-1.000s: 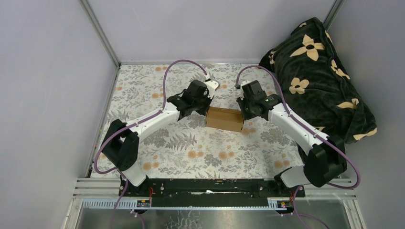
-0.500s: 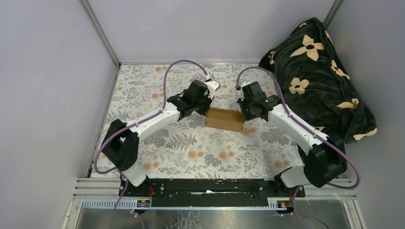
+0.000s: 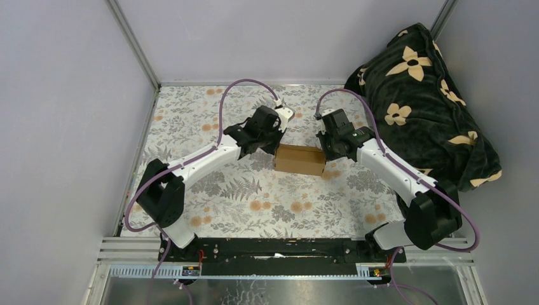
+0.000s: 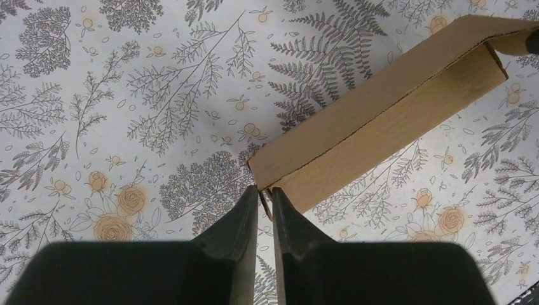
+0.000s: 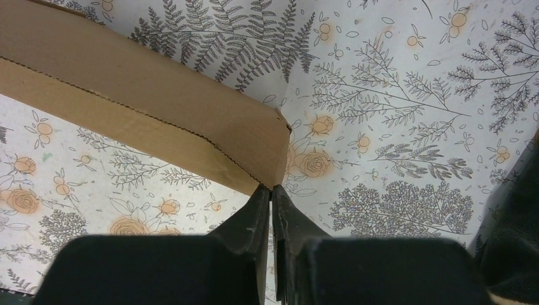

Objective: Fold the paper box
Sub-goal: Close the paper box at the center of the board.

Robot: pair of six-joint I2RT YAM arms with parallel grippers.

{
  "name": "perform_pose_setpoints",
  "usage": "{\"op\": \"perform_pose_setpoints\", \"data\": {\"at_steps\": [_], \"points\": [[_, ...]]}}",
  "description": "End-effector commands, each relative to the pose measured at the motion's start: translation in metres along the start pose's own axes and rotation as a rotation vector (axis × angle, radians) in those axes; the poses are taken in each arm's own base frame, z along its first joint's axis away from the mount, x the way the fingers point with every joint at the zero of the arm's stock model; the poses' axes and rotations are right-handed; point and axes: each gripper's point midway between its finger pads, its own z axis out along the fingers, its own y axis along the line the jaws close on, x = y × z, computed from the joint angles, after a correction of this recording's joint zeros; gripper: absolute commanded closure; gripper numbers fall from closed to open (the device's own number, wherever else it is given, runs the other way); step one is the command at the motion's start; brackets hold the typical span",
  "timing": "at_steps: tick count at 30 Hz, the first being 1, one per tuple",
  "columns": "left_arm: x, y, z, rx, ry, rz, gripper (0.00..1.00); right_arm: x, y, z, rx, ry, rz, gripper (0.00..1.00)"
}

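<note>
Little moves between the earlier top views and this one. The box (image 3: 299, 159) lies where it was, mid-table, long axis running left to right between the two arms. The left wrist has rolled a touch towards it. The real change is at the right gripper (image 5: 271, 197), whose fingers have drawn together on the box's right end.

They now stand closed to a hairline, tips against the lower corner. Whether a cardboard edge sits between them I cannot tell from this angle. The left gripper (image 4: 265, 200) is closed down as well, with a thin brown sliver pinched between its fingers at the box's left corner.

With both ends taken, the box looks ready to be pulled into shape or have an end flap turned in. That is a judgement only, and the fold is not finished.

The box is plain brown corrugated board, matte and unprinted, a long low rectangular tube. It has crisp creases and a wavy cut edge along one seam. In the left wrist view its far end stands open. It rests on a smooth cloth (image 3: 254, 203) printed with grey ferns and orange roses. A plush dark blanket (image 3: 426, 108) with cream flowers is heaped at the right.
</note>
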Motion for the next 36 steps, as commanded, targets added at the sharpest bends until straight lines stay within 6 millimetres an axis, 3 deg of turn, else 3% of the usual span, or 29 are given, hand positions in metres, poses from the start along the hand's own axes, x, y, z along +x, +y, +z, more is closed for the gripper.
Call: {"op": "perform_pose_setpoints", "data": {"at_steps": [1,14,29,36], "points": [[-0.022,-0.019,-0.003,0.059,-0.037,-0.009,0.82,-0.032,0.018,-0.015,-0.082,-0.090,0.042,0.91],[-0.017,-0.026,0.005,0.065,0.027,-0.047,0.82,-0.038,0.025,-0.016,-0.117,-0.067,0.056,0.91],[-0.014,-0.028,0.014,0.052,0.070,-0.075,0.82,-0.035,0.019,-0.011,-0.071,-0.051,0.076,0.91],[-0.011,-0.030,0.016,0.044,0.083,-0.077,0.82,-0.030,0.007,-0.015,-0.017,-0.060,0.074,0.78]]}}
